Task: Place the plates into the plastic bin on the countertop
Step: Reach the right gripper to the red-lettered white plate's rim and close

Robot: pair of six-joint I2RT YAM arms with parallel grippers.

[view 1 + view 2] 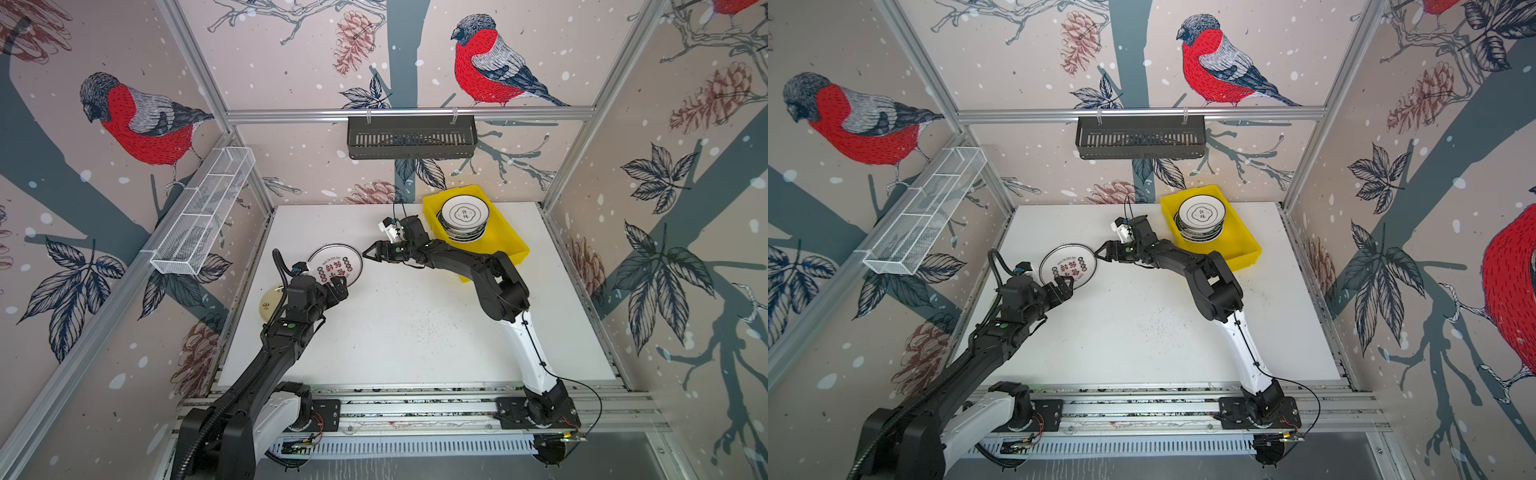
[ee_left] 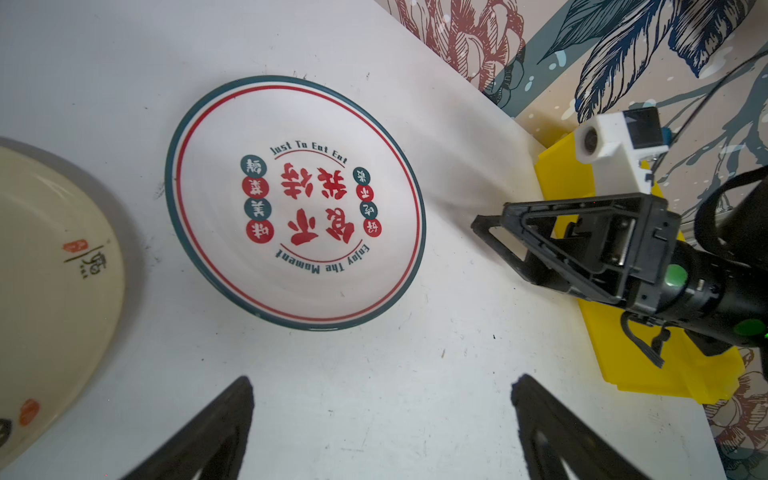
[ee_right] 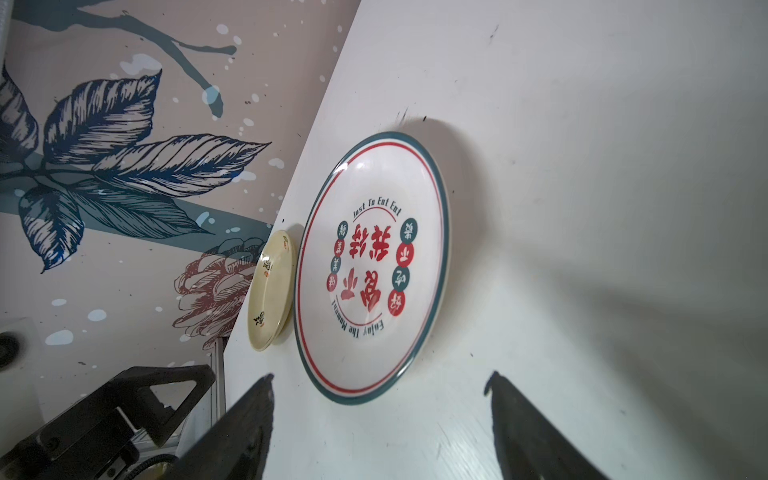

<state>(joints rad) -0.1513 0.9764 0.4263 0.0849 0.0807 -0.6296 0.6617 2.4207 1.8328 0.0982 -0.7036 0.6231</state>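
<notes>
L hand (image 2: 384,380), R hand (image 3: 381,376): open, empty.

Lab cell: aluminium rails (image 1: 409,114) frame countertop (image 1: 415,332) and bird-wallpaper panels (image 1: 291,62).

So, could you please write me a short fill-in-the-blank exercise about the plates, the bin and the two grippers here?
1. The plastic bin is ____ in colour.
2. Only ____ plates lie outside it: the cream plate and the lettered plate.
3. The lettered plate reads "Enjoy The ____".
4. The left gripper and the right gripper are both ____, holding nothing.
Missing words: yellow; two; Moment; open.
</notes>
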